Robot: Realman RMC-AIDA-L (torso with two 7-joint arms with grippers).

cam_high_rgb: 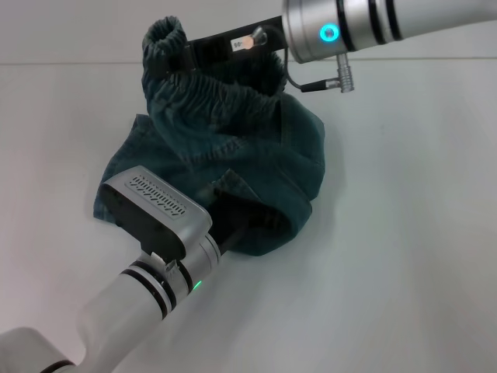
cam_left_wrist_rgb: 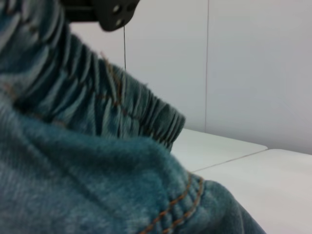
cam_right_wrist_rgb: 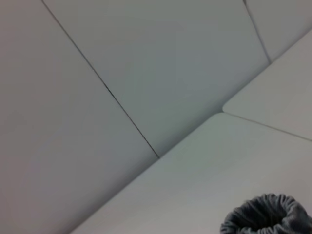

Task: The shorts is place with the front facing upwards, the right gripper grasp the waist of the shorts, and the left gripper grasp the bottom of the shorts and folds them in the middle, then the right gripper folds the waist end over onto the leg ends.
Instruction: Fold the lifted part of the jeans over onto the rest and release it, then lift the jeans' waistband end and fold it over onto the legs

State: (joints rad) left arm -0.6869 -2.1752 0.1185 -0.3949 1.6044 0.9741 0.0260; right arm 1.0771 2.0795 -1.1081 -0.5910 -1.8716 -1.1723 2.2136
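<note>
- On the white table (cam_high_rgb: 404,233), you have the teal denim shorts (cam_high_rgb: 256,148) lying bunched, waist end raised off the surface at the far side.
- Your right hand (cam_high_rgb: 180,54) is clamped on the gathered elastic waist (cam_high_rgb: 213,97), holding it up above the rest of the fabric.
- Your left hand (cam_high_rgb: 233,221) sits low at the near edge, its tip buried in the folded leg ends (cam_high_rgb: 268,225); grip cannot be told, fingers hidden by cloth.
- Left wrist view: ruched waistband (cam_left_wrist_rgb: 97,92) and orange-stitched hem (cam_left_wrist_rgb: 180,200) fill the left and lower part of the frame.
- Right wrist view: only a bunched cloth edge (cam_right_wrist_rgb: 268,214) shows.
</note>
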